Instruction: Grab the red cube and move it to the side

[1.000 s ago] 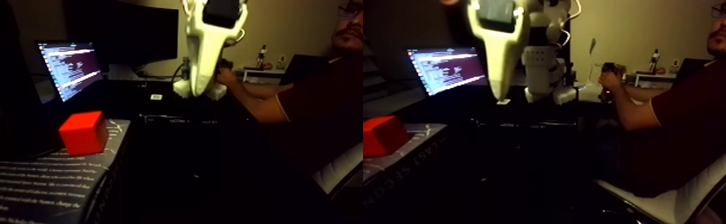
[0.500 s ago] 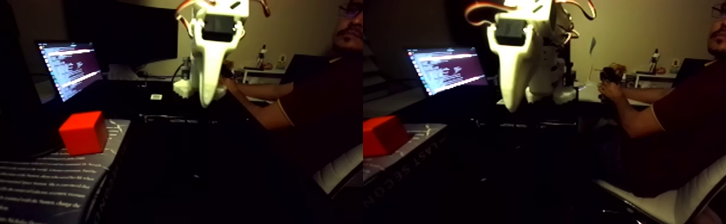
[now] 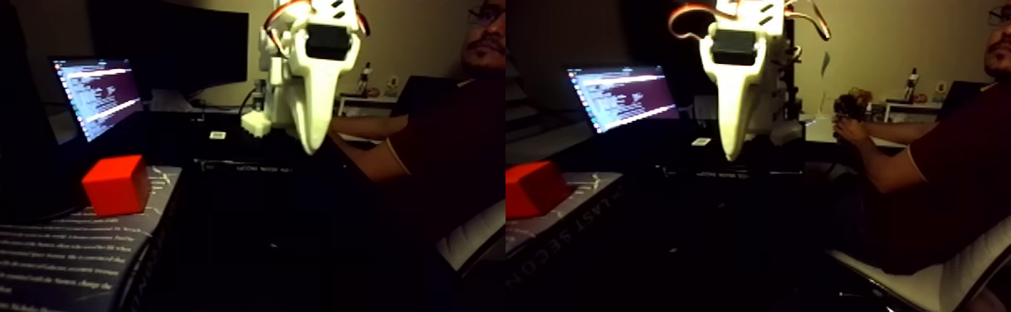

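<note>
Fixed view — one red cube (image 3: 116,184) on book (image 3: 47,257); claw (image 3: 311,149) aloft, grip state unclear.

Open dark table (image 3: 296,241) beside red cube (image 3: 116,184).

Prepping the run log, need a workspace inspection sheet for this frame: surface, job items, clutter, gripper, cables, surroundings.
Surface: dark table, poorly lit; a printed book lies at the left of the fixed view.
Job's things: red cube sits on the book, untouched.
Clutter: open laptop behind the cube, screen lit.
Gripper: white gripper hangs above the table, right of the cube, tip down; jaw state unclear.
Cables: orange wires loop at the arm's top.
Surroundings: seated person at right, hand on a device; white chair.
</note>
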Available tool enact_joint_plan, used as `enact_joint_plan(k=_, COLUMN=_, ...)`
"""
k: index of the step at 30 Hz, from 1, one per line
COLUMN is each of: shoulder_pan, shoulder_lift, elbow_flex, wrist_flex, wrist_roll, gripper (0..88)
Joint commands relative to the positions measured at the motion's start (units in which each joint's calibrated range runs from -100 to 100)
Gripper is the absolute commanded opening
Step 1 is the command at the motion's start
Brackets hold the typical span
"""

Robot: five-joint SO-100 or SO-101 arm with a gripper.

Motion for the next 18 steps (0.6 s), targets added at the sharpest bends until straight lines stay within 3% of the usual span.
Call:
enact_joint_plan(k=1, shoulder_pan=-0.44, shoulder_lift=-0.59, elbow_flex=-0.27, wrist_flex=1.26, wrist_roll=-0.15, gripper=0.7)
enact_joint_plan(k=18, shoulder_pan=-0.36, shoulder_lift=-0.68, elbow_flex=-0.27, wrist_flex=1.60, wrist_roll=0.12, gripper=1.4)
